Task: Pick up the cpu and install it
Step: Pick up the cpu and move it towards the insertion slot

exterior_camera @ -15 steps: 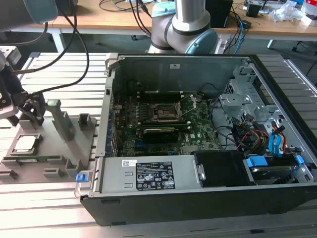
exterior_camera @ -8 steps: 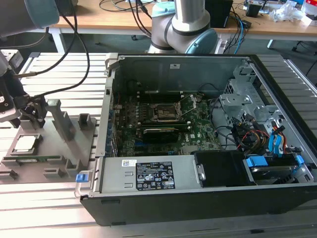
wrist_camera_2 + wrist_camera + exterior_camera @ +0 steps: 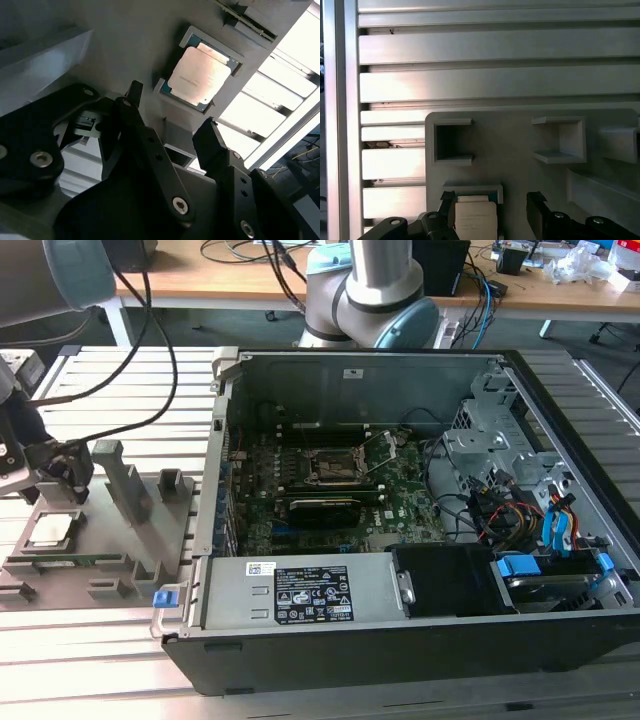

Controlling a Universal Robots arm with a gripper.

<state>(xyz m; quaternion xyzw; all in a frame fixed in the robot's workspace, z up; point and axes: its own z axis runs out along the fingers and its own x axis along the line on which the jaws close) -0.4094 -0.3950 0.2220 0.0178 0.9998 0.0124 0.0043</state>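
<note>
Slotted grey tray [image 3: 112, 535]: one cpu [image 3: 200, 75], one hand [image 3: 171, 106] spread above.

The gripper [image 3: 62, 468] is hovering just above the cpu [image 3: 52, 530], which is lying in the grey tray [image 3: 110, 550] beside the open computer case [image 3: 300, 655].

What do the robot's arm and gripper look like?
The arm is a silver-grey metal tube with rounded joints capped in pale blue. Black cables trail towards its wrist. The gripper is black, with two angular, linked fingers dotted with silver screw heads and small holes.
</note>
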